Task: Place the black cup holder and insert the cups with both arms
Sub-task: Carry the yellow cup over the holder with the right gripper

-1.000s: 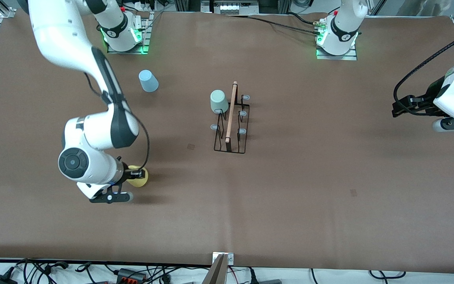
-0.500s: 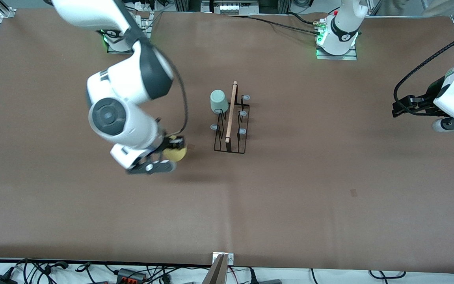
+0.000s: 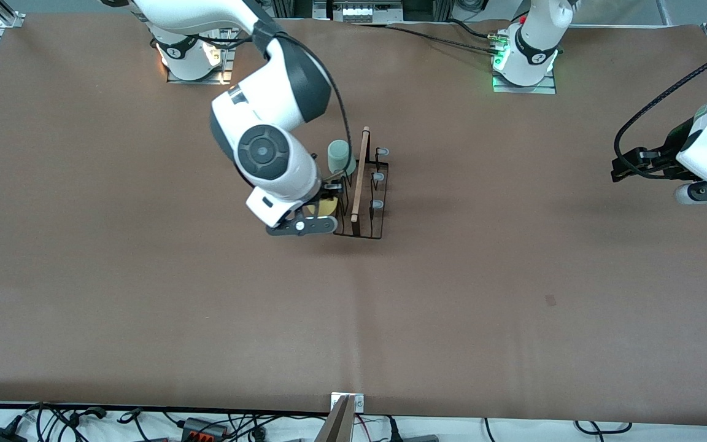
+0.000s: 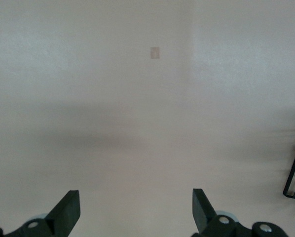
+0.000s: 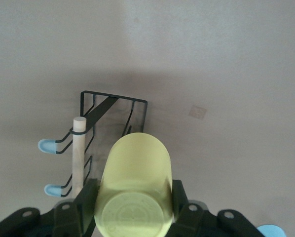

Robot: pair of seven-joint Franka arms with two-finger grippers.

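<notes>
The black cup holder (image 3: 366, 209) stands upright mid-table, with its wooden rod (image 3: 361, 175) on top. A pale green cup (image 3: 340, 156) hangs on one of its pegs on the side toward the right arm's end. My right gripper (image 3: 324, 207) is shut on the yellow cup (image 3: 323, 209) and holds it against that same side of the rack. In the right wrist view the yellow cup (image 5: 135, 182) sits between the fingers (image 5: 86, 200), over the rack (image 5: 113, 98). My left gripper (image 3: 620, 169) waits open and empty at the left arm's end; it also shows in its wrist view (image 4: 135, 215). The light blue cup is partly in view at the bottom right corner of the right wrist view.
The right arm's elbow and wrist (image 3: 267, 147) hang over the table beside the rack. A small tape mark (image 3: 550, 299) lies on the brown mat. Cables and a bracket (image 3: 346, 405) run along the table edge nearest the front camera.
My right arm has carried the yellow cup from the right arm's end of the table up to the rack. The left arm has not moved.
</notes>
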